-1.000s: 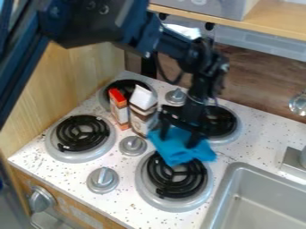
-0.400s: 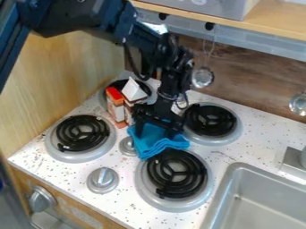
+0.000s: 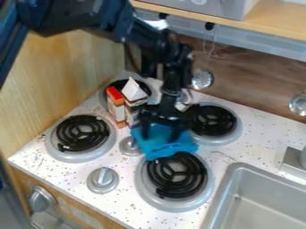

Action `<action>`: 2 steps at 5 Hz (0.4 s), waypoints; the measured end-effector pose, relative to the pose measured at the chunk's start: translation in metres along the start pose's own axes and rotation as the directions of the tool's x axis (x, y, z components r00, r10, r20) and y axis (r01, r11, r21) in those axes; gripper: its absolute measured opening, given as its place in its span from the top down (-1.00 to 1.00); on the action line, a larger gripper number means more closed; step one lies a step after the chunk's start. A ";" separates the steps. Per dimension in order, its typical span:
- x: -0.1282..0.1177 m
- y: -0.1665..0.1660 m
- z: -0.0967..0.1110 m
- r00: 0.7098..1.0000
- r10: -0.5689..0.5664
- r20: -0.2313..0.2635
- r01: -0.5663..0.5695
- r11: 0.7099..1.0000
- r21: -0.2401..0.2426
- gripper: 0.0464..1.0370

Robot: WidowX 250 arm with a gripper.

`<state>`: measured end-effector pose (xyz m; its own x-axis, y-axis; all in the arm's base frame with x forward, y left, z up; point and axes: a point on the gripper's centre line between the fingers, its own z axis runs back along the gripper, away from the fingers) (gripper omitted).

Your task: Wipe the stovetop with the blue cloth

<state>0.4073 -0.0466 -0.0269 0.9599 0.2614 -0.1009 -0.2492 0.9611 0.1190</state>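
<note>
The black gripper (image 3: 160, 129) is down at a blue cloth (image 3: 169, 148) on the speckled counter (image 3: 48, 171), beside the burner (image 3: 178, 175) nearest the sink (image 3: 254, 201). Toward the counter's back left corner, a red-topped carton (image 3: 116, 109) and a white-topped carton (image 3: 135, 95) stand side by side. Another burner (image 3: 82, 133) sits near the left edge, and a knob (image 3: 103, 180) near the front edge.

A pale wooden wall (image 3: 65, 76) stood along the stovetop's left edge. Brown wood paneling (image 3: 257, 85) ran behind its back edge, beneath grey tiles (image 3: 263, 40) and a light wooden shelf (image 3: 278, 20).
</note>
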 end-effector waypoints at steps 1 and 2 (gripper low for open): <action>-0.015 -0.042 0.007 0.995 -0.097 0.003 0.097 0.995 -0.007 -0.93; -0.015 -0.056 0.004 0.993 -0.116 0.004 0.116 0.993 -0.006 -0.93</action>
<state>0.4071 -0.1048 -0.0282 0.9829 0.1473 -0.1104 -0.1364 0.9855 0.1008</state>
